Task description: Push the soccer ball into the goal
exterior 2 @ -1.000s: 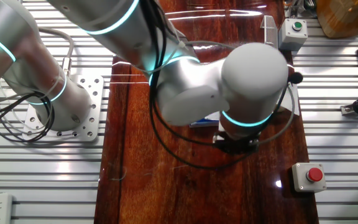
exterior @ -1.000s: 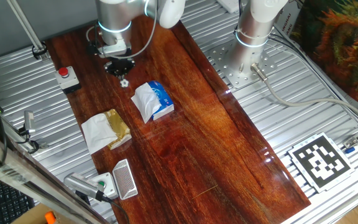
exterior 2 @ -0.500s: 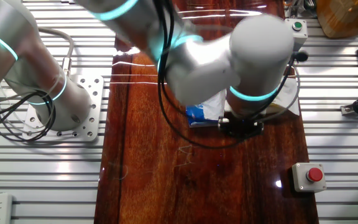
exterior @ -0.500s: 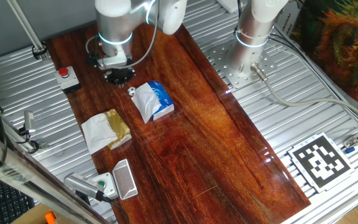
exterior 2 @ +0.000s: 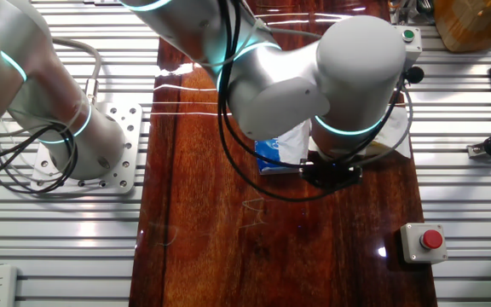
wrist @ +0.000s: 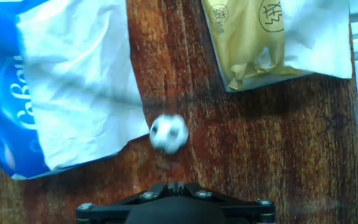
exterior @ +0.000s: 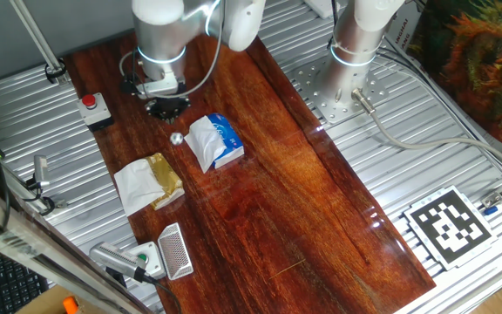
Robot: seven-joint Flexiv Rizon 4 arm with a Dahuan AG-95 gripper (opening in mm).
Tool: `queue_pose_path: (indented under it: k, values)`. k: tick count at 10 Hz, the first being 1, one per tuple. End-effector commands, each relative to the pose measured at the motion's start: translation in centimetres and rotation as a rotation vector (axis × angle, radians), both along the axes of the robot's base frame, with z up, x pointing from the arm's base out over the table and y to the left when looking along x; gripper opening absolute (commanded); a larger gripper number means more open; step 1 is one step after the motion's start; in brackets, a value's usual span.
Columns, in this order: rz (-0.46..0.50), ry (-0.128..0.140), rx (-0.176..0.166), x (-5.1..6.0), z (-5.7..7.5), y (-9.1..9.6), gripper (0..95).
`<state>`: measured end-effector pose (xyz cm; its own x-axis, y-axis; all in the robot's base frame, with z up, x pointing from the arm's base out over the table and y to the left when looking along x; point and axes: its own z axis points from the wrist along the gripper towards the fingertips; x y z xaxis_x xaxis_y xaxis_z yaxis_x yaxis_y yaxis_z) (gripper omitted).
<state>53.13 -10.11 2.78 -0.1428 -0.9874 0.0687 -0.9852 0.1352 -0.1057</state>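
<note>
The soccer ball (exterior: pixel 177 138) is a tiny white ball with black patches. It lies on the wood table beside the left edge of the tissue pack (exterior: pixel 214 141). In the hand view the ball (wrist: pixel 168 133) is blurred, just ahead of my gripper (wrist: pixel 176 186), between the tissue pack (wrist: pixel 55 81) and the gold-wrapped napkin (wrist: pixel 272 37). My gripper (exterior: pixel 167 106) is shut and empty, low over the table behind the ball and not touching it. The goal (exterior: pixel 174 251), a white frame with grey mesh, stands at the table's near end and is hidden by the arm in the other fixed view (exterior 2: pixel 367 41).
The white napkin with the gold wrapper (exterior: pixel 151 181) lies between the ball and the goal, slightly left. A red button box (exterior: pixel 90 103) sits at the left edge. A white box with a green button (exterior: pixel 146 259) stands beside the goal. The arm hides the ball in the other fixed view.
The ball has rolled away from my gripper toward the goal end, along the tissue pack's edge. My gripper drew back slightly and is still moving slowly.
</note>
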Motion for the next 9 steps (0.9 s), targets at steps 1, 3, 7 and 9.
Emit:
queue_pose_path:
  k: [1,3,7,9]
  values:
    - [-0.003,0.006,0.002,0.7,0.0,0.8,0.0]
    - [-0.009,0.002,0.002,1.7,-0.7,2.7,0.0]
    - [-0.017,0.003,0.008,3.1,-0.9,6.1,0.0]
    - [-0.033,0.005,0.006,3.3,-1.0,8.3,0.0]
